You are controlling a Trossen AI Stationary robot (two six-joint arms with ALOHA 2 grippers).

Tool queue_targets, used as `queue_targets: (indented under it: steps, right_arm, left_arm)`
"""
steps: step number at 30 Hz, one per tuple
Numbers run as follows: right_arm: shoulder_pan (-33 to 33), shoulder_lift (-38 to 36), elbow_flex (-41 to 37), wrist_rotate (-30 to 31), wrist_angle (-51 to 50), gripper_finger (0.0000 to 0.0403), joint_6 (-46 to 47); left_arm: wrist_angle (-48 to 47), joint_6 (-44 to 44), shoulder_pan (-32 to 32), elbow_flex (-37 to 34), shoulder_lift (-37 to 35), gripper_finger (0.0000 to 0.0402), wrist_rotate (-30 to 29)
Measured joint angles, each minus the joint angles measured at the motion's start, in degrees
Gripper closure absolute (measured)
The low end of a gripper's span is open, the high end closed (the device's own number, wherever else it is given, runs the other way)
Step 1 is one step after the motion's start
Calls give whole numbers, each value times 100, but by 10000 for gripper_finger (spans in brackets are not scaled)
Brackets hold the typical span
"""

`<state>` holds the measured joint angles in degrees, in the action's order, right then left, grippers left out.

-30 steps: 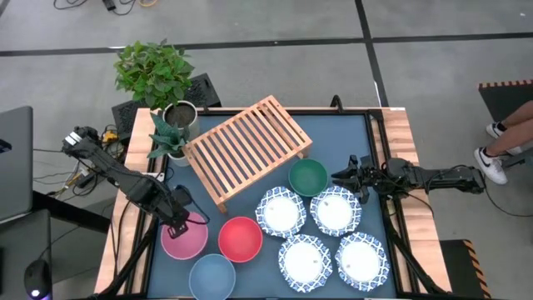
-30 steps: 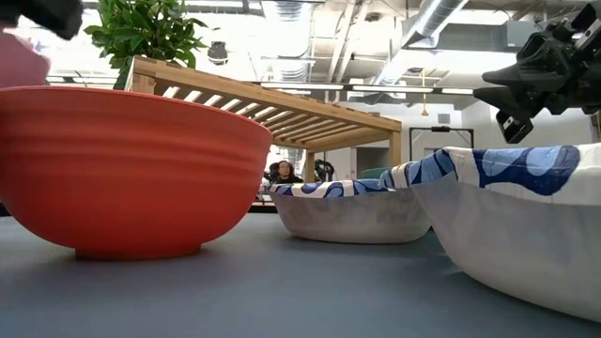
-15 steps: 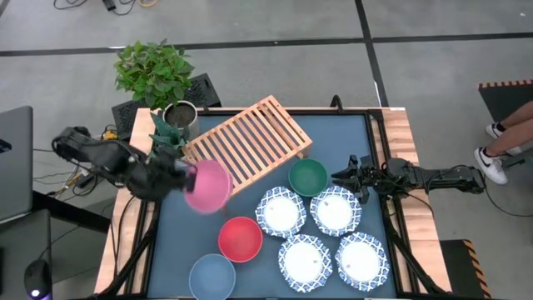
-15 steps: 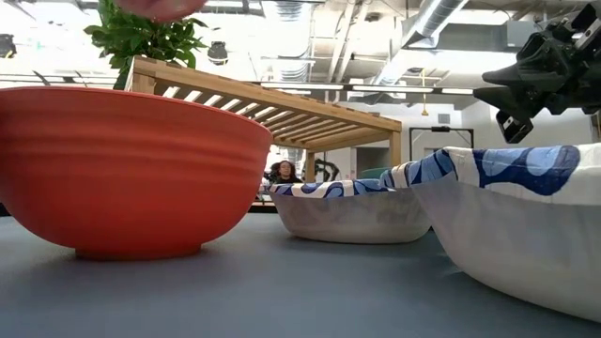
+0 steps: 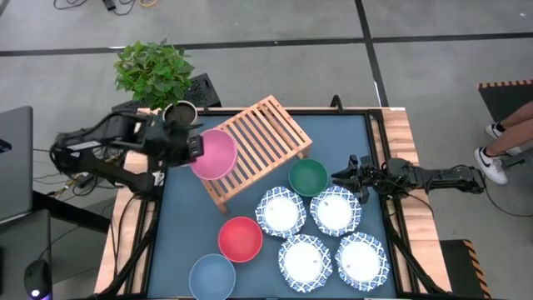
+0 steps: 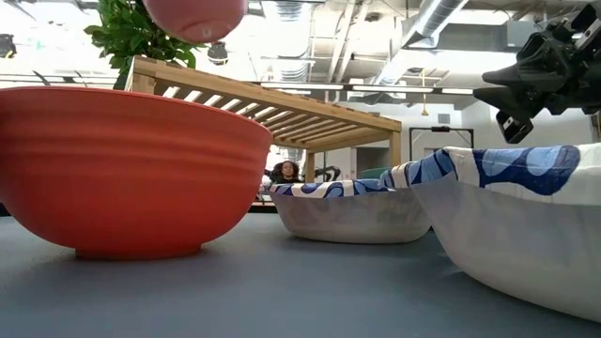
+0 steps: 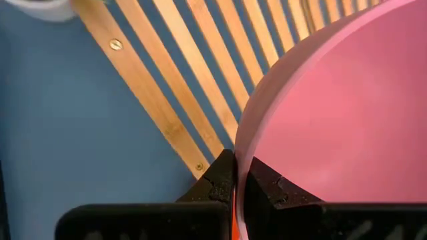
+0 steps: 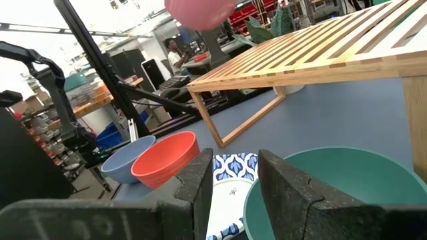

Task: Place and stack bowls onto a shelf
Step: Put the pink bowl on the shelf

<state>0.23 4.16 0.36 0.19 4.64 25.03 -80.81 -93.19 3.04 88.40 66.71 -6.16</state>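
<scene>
High view: we see the slatted wooden shelf (image 5: pixel 248 149) lying askew on the dark blue surface (image 5: pixel 341 142), with the pink bowl (image 5: pixel 212 154) held in the air over its left end. Our left tool (image 5: pixel 191 147) is clamped on that bowl's rim. The right tool (image 5: pixel 342 178) waits beside the dark green bowl (image 5: pixel 308 177), fingers (image 8: pixel 287 187) a little apart with nothing between them.
</scene>
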Motion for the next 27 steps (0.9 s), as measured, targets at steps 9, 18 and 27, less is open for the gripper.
queue_targets:
  steps: [9,18,27]
  right_arm:
    - [2,0,0,2,-11,259,0]
    - [2,0,0,15,-283,259,-1]
    - [1,0,-2,15,-286,259,-2]
  left_arm:
    - [33,1023,1049,-2,660,401,813]
    - [724,1748,1542,-4,1255,401,1376]
    - [1836,1883,1803,-4,1783,401,2035]
